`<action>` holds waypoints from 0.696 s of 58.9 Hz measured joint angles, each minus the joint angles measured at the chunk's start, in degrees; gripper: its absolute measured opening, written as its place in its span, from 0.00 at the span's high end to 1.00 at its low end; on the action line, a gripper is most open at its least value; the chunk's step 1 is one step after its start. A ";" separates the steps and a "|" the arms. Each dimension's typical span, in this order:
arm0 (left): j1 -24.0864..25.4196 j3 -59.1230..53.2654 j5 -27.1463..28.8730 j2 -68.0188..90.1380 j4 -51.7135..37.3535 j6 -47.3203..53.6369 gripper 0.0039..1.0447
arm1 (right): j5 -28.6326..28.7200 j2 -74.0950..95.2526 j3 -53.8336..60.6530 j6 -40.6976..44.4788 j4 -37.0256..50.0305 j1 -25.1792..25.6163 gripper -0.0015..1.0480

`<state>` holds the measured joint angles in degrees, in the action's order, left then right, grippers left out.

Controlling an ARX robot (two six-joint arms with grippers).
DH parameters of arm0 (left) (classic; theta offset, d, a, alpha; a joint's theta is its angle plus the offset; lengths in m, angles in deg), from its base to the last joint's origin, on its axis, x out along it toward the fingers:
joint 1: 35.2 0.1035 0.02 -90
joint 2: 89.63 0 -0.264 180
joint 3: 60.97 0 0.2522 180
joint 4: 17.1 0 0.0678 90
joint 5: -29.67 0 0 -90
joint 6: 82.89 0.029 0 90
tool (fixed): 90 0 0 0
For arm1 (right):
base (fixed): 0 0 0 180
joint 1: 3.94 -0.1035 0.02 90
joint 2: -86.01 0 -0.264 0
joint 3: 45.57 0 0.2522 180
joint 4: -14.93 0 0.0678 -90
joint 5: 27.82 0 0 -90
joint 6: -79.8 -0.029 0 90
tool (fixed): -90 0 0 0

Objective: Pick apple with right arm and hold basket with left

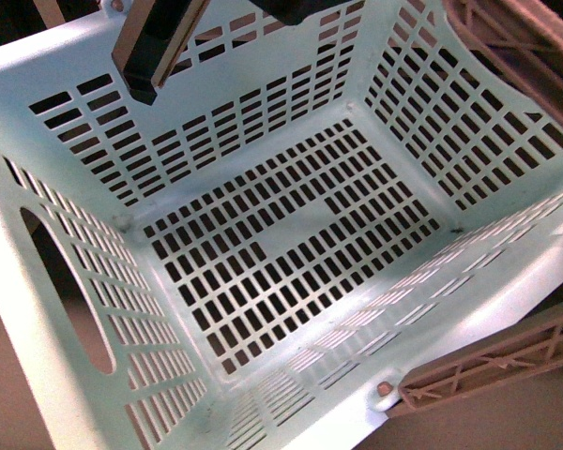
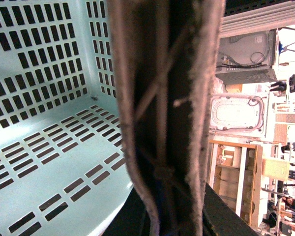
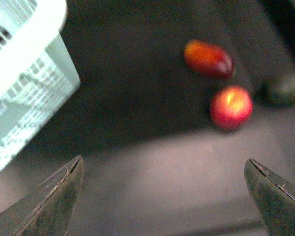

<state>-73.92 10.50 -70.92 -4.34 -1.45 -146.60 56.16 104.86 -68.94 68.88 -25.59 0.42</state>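
The pale mint-green basket [image 1: 263, 234] fills the front view, tilted, with its slotted floor and walls empty. My left gripper is shut on the basket's wall; its lattice finger [image 2: 162, 98] crosses the left wrist view beside the basket's inside [image 2: 44, 123]. A lattice finger [image 1: 493, 361] lies against the basket's near rim in the front view. In the right wrist view the round red apple [image 3: 230, 107] with a yellow blush lies on a dark surface. My right gripper [image 3: 162, 169] is open and empty, well short of the apple. The basket's corner [image 3: 24, 73] shows to one side.
An oblong red-orange fruit [image 3: 209, 59] lies just beyond the apple, and a dark green fruit [image 3: 285, 89] lies beside it. A dark and tan bar [image 1: 155, 47] hangs over the basket's far wall. Shelves and room clutter [image 2: 250, 162] show behind the left finger.
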 joint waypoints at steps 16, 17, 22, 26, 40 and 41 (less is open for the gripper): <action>0.09 0.00 0.26 0.02 0.00 -0.04 0.93 | 6.93 35.32 0.77 11.91 34.97 23.61 0.09; 0.09 0.02 0.31 0.02 0.00 -0.02 0.93 | 6.91 39.56 0.52 12.85 38.62 24.35 0.09; 0.09 0.02 0.33 0.02 0.00 0.09 0.93 | 6.75 56.22 -1.66 15.02 51.04 25.99 0.09; 0.09 0.02 0.26 0.02 0.00 0.07 0.93 | 6.60 67.87 -4.42 15.58 58.51 26.51 0.09; 0.09 0.02 0.07 0.02 0.00 0.02 0.93 | 3.17 98.27 -15.17 14.97 68.04 27.10 0.09; 0.09 0.02 0.09 0.02 0.00 0.02 0.93 | 3.08 99.08 -15.58 14.84 68.04 27.08 0.09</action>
<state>-73.83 10.53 -70.83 -4.32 -1.45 -146.57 59.24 203.94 -84.52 83.72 42.45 27.50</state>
